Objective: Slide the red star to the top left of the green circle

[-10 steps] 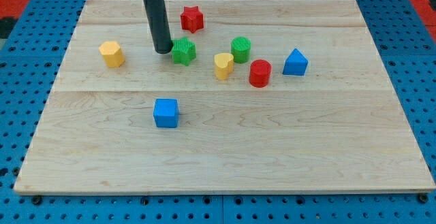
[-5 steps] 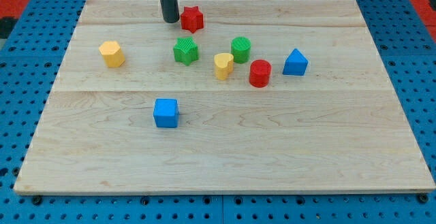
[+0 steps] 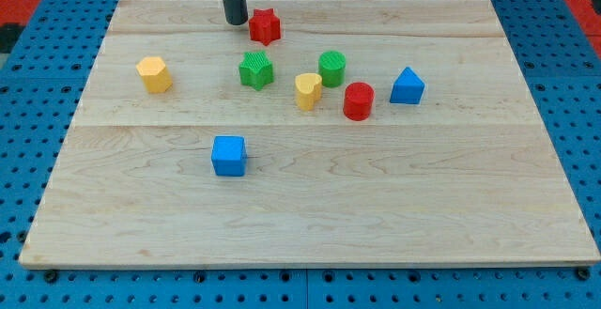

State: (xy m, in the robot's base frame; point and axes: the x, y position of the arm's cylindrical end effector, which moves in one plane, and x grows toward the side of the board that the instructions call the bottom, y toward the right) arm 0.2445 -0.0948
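Pale wooden board (image 3: 310,206) on blue pegboard. No claw is fitted; my tip (image 3: 235,23) is set just left of the red star (image 3: 265,26). The green circle (image 3: 331,68) lies below-right. Star judged light, rigid, easily slid; best pushed on its upper-left points.

my tip (image 3: 236,23) just left of red star (image 3: 265,26), green circle (image 3: 331,68) lower right

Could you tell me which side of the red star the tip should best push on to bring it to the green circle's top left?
Push the red star on its left face, heading right; my tip already sits there, and the green circle lies lower right.
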